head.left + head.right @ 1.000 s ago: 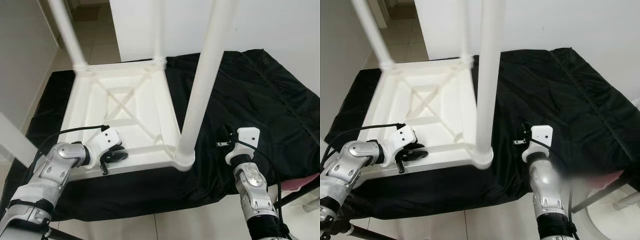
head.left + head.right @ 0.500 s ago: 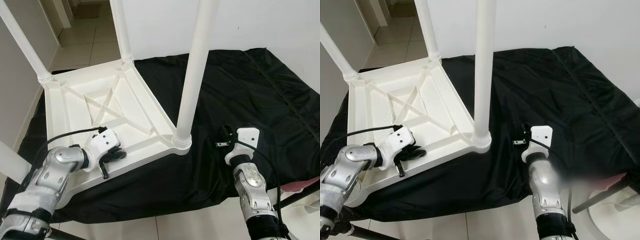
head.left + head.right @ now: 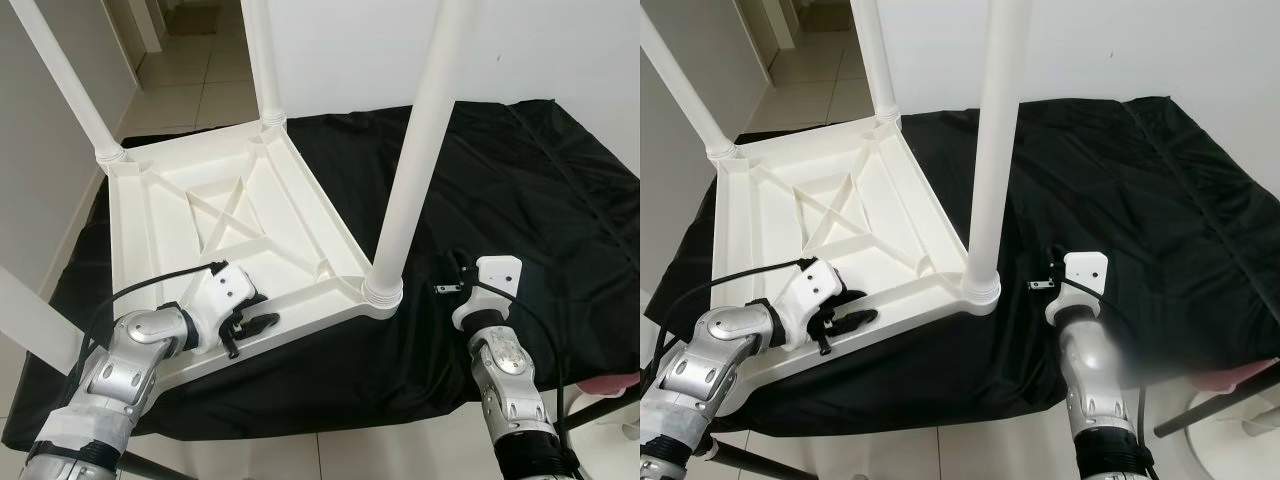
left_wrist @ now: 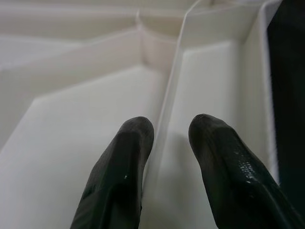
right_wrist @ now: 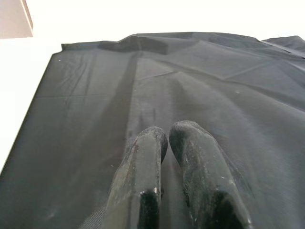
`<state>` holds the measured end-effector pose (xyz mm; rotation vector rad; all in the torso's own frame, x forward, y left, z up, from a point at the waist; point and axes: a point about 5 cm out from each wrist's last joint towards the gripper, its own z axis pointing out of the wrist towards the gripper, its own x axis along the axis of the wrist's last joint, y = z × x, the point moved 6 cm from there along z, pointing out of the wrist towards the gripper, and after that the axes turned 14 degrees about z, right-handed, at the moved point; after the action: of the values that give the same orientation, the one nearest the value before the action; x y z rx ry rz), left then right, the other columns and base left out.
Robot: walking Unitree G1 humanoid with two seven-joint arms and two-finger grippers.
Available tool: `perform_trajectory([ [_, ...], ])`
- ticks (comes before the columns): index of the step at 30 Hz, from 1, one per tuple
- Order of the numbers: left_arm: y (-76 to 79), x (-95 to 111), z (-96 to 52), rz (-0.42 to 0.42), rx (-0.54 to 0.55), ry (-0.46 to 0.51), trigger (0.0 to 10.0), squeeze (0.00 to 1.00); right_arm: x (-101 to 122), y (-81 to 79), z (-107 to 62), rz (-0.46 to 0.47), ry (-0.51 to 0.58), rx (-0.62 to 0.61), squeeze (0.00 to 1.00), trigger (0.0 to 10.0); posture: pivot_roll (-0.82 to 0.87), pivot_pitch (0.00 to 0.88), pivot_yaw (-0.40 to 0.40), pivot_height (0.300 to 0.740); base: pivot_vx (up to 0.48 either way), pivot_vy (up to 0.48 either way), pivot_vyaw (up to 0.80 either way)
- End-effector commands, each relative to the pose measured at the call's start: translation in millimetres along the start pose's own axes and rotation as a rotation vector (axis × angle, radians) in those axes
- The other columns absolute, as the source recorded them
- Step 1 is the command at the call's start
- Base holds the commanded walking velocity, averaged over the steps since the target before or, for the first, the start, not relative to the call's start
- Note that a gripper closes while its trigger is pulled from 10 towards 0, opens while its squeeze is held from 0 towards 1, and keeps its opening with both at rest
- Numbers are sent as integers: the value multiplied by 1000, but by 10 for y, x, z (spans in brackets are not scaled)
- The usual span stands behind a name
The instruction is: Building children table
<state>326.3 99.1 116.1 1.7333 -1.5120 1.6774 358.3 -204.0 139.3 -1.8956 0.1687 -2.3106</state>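
1. I am seeing one white children table [image 3: 230, 215], lying upside down on one black cloth [image 3: 500, 180], toward the left part of it. I am counting four white legs [image 3: 418, 160]: three are standing up from its corners, and a fourth is crossing the near-left edge of the head view.
2. My left gripper [image 3: 252, 325] is reaching from the left, the forearm bent across toward the near rim of the table. In the left wrist view its fingers [image 4: 119, 176] are open, with a thin rib of the underside between them.
3. The legs are pointing up, their long axis nearly vertical; the tabletop is facing down, with one corner turned toward me.
4. My right gripper [image 5: 164, 138] is resting over the bare cloth, right of the nearest leg and apart from the table. The forearm is pointing forward, and its two fingers are pressed together, holding nothing.
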Motion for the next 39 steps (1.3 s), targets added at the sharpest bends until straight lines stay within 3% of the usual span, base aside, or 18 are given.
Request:
perform_trajectory([
  [1,-52,-15,-36,-14,48,-4,10000,0,-4,35,-33,6,2,-17,0,10000,-31,51,82,740,0,0,0],
  [4,-112,37,-37,-17,116,19,10000,0,-6,40,-55,7,4,-20,0,10000,-37,50,85,740,0,0,0],
  [7,-145,230,-20,-50,224,110,10000,0,-19,43,-91,9,4,-30,0,10000,-43,51,92,740,0,0,0],
  [14,-147,244,-34,-88,262,130,10000,0,-17,47,-104,10,6,-33,0,10000,-44,51,95,740,0,0,0],
  [18,-223,280,-84,-155,352,173,10000,0,-11,50,-112,24,4,-30,0,10000,-42,55,91,740,0,0,0],
  [23,-225,307,-80,-192,387,182,10000,0,-19,26,-124,38,-1,-21,0,10000,-38,52,88,740,0,0,0],
  [27,-163,337,-2,-163,411,158,10000,0,-11,1,-129,52,-1,-12,0,10000,-38,52,88,740,0,0,0],
  [37,-194,389,31,-176,452,167,10000,0,-15,-68,-161,19,-16,51,0,10000,-27,50,100,740,0,0,0],
  [38,-185,395,32,-174,446,172,10000,0,-24,-80,-176,16,-23,65,110,10000,-34,53,105,740,0,0,0],
  [39,-185,395,32,-174,446,172,10000,0,-24,-80,-176,16,-23,65,110,10000,-34,53,105,740,0,0,0],
])
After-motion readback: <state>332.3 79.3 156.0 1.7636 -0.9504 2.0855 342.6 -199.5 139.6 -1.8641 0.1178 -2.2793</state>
